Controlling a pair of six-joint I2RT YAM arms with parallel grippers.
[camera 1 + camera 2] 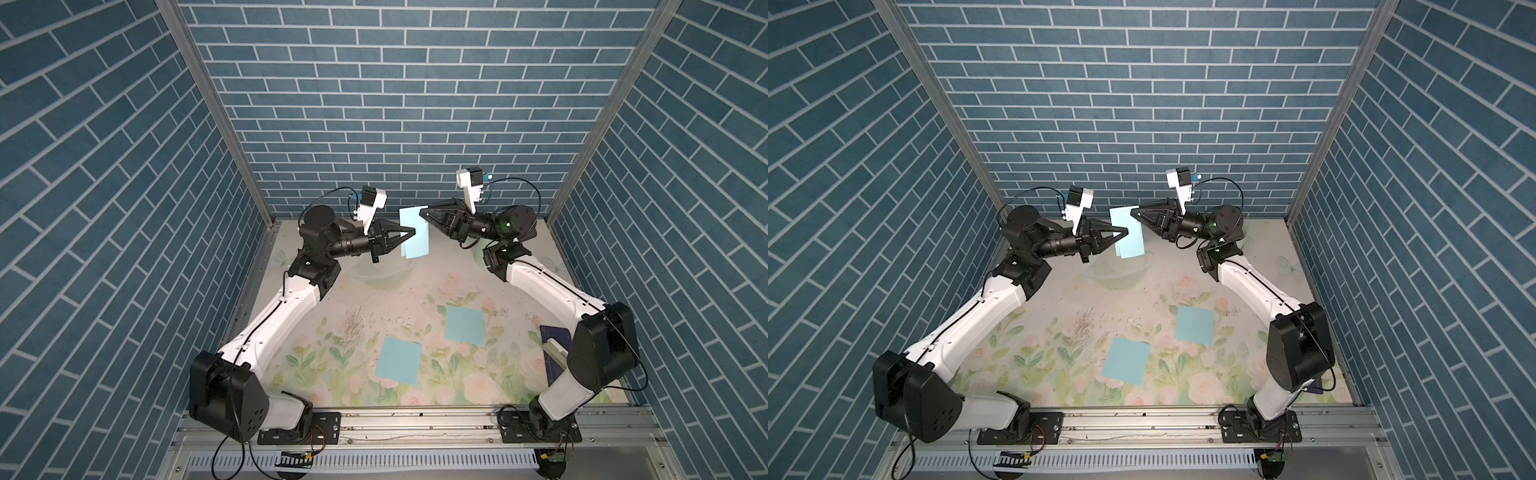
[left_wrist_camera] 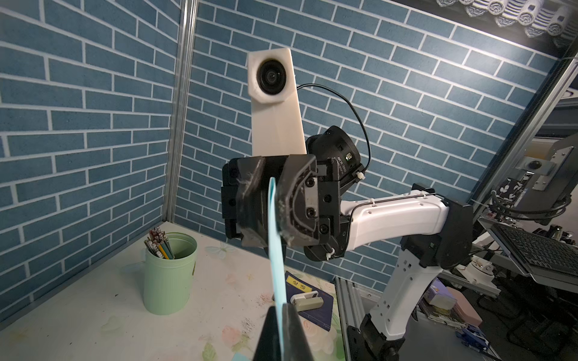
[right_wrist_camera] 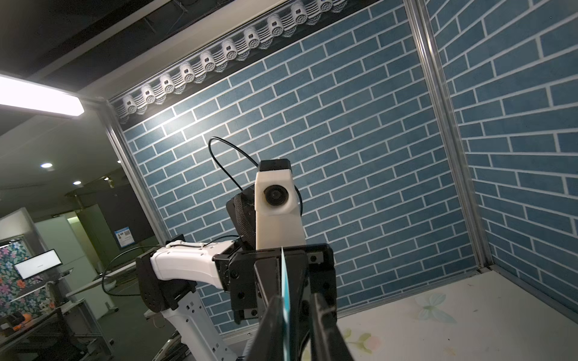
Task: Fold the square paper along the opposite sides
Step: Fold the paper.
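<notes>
- The left hand (image 1: 410, 232) is clamped on the blue paper (image 1: 417, 248), which looks already doubled, holding it upright above the back of the desk (image 1: 374, 299) so its edges are reachable
- The right hand (image 1: 424, 209) straddles the top edge with its jaws slightly apart, probably to pinch the layers together

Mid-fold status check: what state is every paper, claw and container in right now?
held paper: folded double, upright in the air.
left claw: shut on held paper.
right claw: open, jaws either side of held paper's edge.
near spare paper: unfolded, lying flat.
far spare paper: unfolded, lying flat.
pencil cup: upright, uncovered, pencils inside.
</notes>
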